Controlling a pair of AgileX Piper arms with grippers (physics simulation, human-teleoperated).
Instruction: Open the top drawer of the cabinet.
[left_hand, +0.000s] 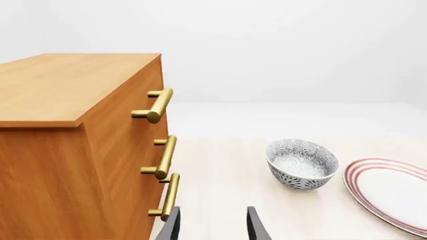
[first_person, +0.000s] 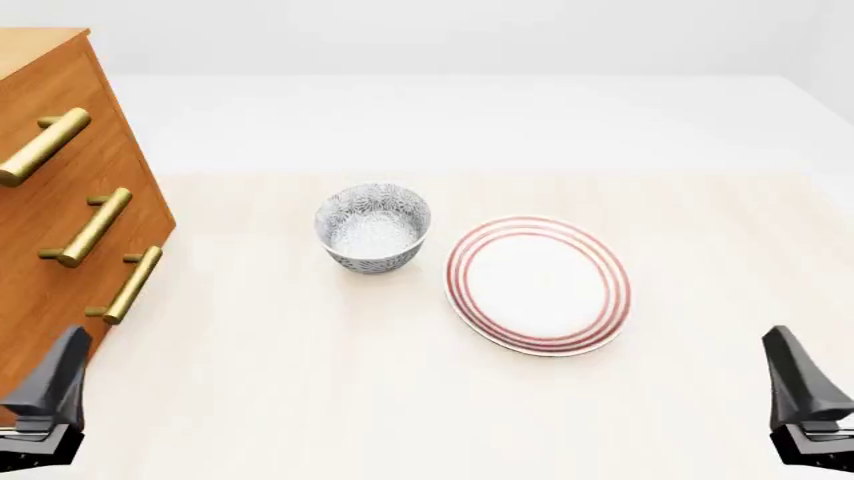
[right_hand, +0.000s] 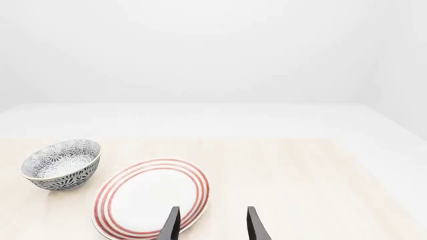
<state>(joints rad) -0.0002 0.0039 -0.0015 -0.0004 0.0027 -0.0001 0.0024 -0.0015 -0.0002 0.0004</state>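
The cabinet (first_person: 60, 200) stands at the surface's far left, top drawer (left_hand: 123, 107) flush shut. The left gripper (left_hand: 212, 225), spread and empty, sits low, near the bottom handle (left_hand: 167, 197), well below the top one (left_hand: 157, 105).

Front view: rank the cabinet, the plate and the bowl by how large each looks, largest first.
1. The cabinet, though cut off by the picture's edge and nearer the camera.
2. The plate.
3. The bowl, clearly narrower than the plate beside it.
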